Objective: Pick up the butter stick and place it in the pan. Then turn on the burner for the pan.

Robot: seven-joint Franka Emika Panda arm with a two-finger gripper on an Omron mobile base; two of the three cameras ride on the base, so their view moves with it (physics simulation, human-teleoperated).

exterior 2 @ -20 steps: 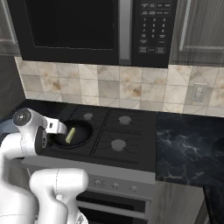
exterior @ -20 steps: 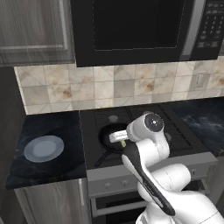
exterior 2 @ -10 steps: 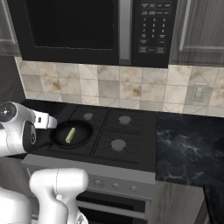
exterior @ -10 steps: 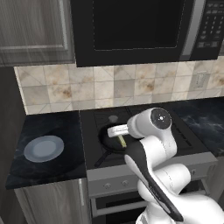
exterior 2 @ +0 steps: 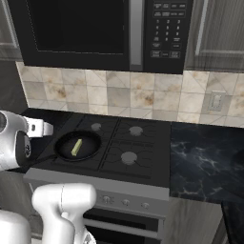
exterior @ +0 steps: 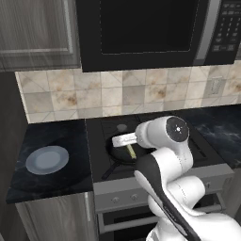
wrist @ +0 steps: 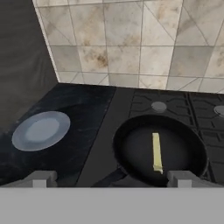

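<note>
Lying in pan [wrist: 159, 151], butter stick [wrist: 156, 152]; pincer [wrist: 109, 178] spread, empty; hand view adds plate [wrist: 41, 130].

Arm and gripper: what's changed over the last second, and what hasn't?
The arm has swung back from over the pan, toward the robot's left and up, so the butter stick now shows better from the left base. The gripper stayed open with nothing held. The butter stick lies in the pan as before, the pan sits on the same front-left burner, and the plate has not moved.

Kitchen — stove [exterior 2: 128, 143], microwave [exterior 2: 95, 28] above, tiled backsplash [exterior 2: 119, 97], dark counter [exterior 2: 205, 157].
</note>
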